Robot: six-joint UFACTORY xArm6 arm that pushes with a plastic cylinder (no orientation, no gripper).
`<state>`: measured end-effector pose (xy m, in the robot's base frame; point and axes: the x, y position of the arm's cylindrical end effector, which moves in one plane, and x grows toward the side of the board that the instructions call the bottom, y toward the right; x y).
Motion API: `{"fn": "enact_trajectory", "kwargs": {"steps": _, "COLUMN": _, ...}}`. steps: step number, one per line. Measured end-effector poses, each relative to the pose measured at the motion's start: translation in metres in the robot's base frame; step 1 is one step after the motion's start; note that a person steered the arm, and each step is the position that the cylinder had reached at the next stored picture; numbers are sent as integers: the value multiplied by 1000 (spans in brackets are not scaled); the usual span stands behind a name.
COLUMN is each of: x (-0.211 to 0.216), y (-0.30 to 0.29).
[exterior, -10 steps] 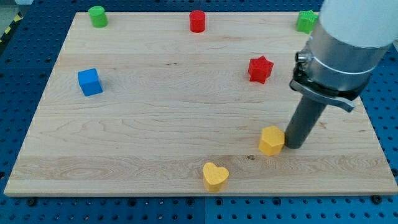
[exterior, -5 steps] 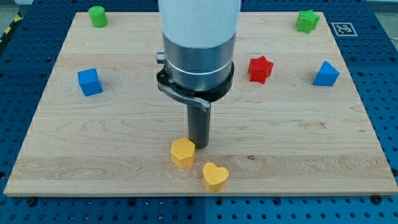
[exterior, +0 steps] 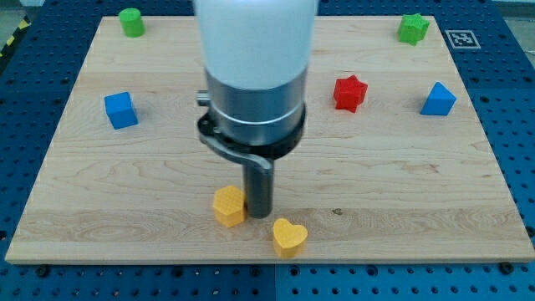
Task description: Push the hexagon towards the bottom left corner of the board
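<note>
The yellow hexagon (exterior: 228,206) lies on the wooden board (exterior: 125,192), left of centre near the view's bottom edge. My tip (exterior: 257,216) stands right against the hexagon's right side, touching it. The yellow heart (exterior: 289,237) lies just below and right of my tip, apart from the hexagon. The arm's wide body hides the board's upper middle.
A blue cube (exterior: 121,109) sits at the left. A green cylinder (exterior: 130,22) is at the top left. A red star (exterior: 350,93) and a blue triangular block (exterior: 438,99) are at the right. A green star (exterior: 412,28) is at the top right.
My tip has swept from the board's right to left of centre, pushing the yellow hexagon leftward and slightly down past the yellow heart. The other blocks have not moved.
</note>
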<state>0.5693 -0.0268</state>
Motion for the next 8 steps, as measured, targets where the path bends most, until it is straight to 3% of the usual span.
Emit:
{"fn": "enact_trajectory", "kwargs": {"steps": 4, "x": 0, "y": -125}}
{"fn": "enact_trajectory", "kwargs": {"steps": 8, "x": -3, "y": -154}}
